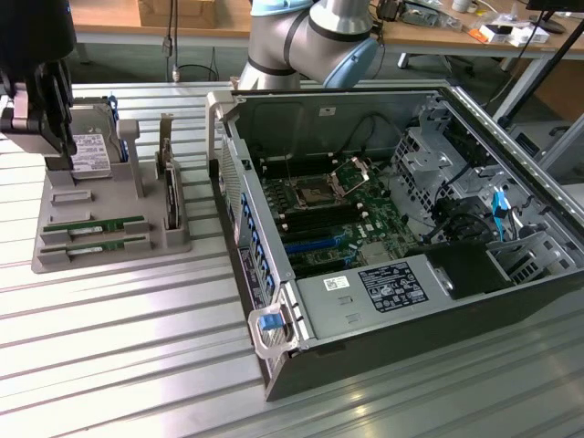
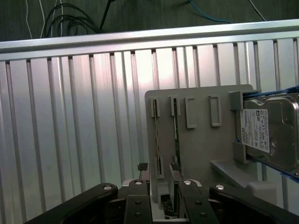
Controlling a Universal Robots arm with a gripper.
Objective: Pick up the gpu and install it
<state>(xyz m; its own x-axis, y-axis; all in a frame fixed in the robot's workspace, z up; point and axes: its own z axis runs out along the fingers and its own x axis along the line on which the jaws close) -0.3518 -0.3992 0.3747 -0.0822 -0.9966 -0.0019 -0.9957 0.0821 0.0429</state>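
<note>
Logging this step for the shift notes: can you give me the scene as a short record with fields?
gripper: open, holding nothing, over the tray's end
ram: green stick standing in a slot of the gray tray, a second like it alongside
hard drive: standing in the tray
computer case: open, motherboard exposed
install: not yet done

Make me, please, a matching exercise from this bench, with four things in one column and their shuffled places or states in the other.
1 hard drive
2 green sticks
3 dark card
4 computer case

A open, insides showing
B standing on edge in the slots of the holder
C silver, standing upright
D on edge, nearest the case

Pairs: 1-C, 2-B, 3-D, 4-A
</note>
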